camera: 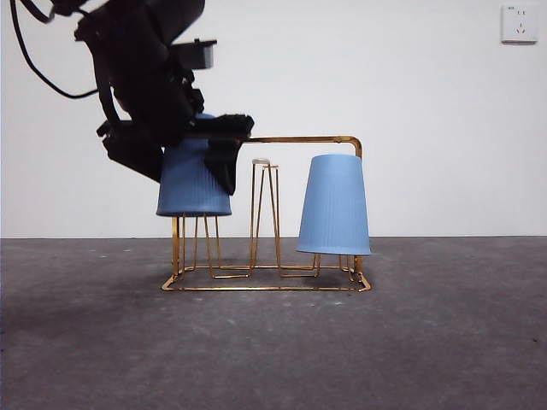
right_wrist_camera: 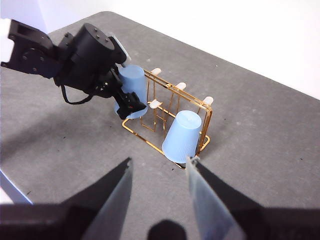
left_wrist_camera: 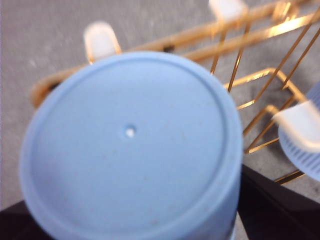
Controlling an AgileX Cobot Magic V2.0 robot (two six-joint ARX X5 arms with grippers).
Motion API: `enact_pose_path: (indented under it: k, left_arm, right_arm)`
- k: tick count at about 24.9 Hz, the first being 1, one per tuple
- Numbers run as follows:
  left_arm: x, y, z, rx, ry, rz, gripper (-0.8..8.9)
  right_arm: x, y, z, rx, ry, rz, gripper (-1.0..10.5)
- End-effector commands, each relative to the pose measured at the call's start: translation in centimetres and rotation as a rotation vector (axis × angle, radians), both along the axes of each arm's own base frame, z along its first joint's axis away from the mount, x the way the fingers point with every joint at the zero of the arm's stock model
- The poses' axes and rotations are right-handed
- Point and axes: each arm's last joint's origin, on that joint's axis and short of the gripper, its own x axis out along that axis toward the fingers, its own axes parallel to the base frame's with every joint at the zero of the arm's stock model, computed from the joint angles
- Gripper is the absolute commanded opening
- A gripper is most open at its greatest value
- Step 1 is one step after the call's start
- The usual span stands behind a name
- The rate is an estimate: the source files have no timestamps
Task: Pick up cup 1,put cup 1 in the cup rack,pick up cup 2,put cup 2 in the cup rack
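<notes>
A dark grey, slightly speckled bench fills the lower part of the front view and meets a plain white wall behind it. A white wall socket sits high on that wall near the right corner.

In the middle of the bench stands the gold-coloured wire cup rack with a rectangular base, an arched top bar and upright hairpin pegs with pale tips. At its right end, in the front view, a pale blue ribbed plastic cup hangs upside down over a peg, its rim just above the base wire. The middle peg between the two cups is bare.

At the rack's left end a second pale blue ribbed cup, also upside down, is held partway down over a peg, its rim well clear of the base. The left hand grips it, black jaws closed on the sides near its upturned bottom, with the bulky dark arm coming in from the upper left and hiding the cup's top. In the left wrist view the cup's round bottom with a small central hole fills most of the picture, and pale peg tips and gold wires show just beyond it.

The right hand hangs well back from the rack, above the bench, jaws parted and holding nothing.
</notes>
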Motion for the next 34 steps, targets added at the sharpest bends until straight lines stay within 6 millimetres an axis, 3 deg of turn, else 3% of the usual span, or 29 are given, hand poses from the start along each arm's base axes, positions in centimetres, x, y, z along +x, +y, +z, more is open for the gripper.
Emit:
enact_pose_path:
  k: [1, 16, 23, 24, 28, 29, 34]
  left_arm:
    - [0.3, -0.1, -0.9, -0.008, 0.017, 0.018, -0.07]
    - [0.8, -0.4, -4.7, 0.073, 0.148, 0.019, -0.07]
    - [0.6, -0.4, -5.3, 0.074, 0.192, 0.041, 0.10]
    - [0.6, -0.4, -5.4, 0.079, 0.199, 0.041, 0.51]
    - [0.3, -0.2, -5.6, 0.102, 0.237, 0.044, 4.75]
    - [0.2, -0.1, -5.7, 0.107, 0.244, 0.044, 5.28]
    - [-0.1, 0.1, -5.8, 0.123, 0.283, 0.049, 5.35]
  right_arm:
    - [0.1, 0.1, -0.1, 0.008, 0.005, -0.006, 1.9]
    - [0.1, 0.0, 0.0, 0.005, -0.002, -0.019, 1.9]
    - [0.1, 0.0, 0.0, 0.005, -0.002, -0.020, 1.9]
    - [0.1, 0.0, 0.0, 0.005, -0.001, -0.020, 1.9]
    - [0.1, 0.0, 0.0, 0.004, -0.002, -0.019, 1.9]
    - [0.1, 0.0, 0.0, 0.004, -0.002, -0.019, 1.9]
    - [0.1, 0.0, 0.0, 0.004, -0.002, -0.019, 1.9]
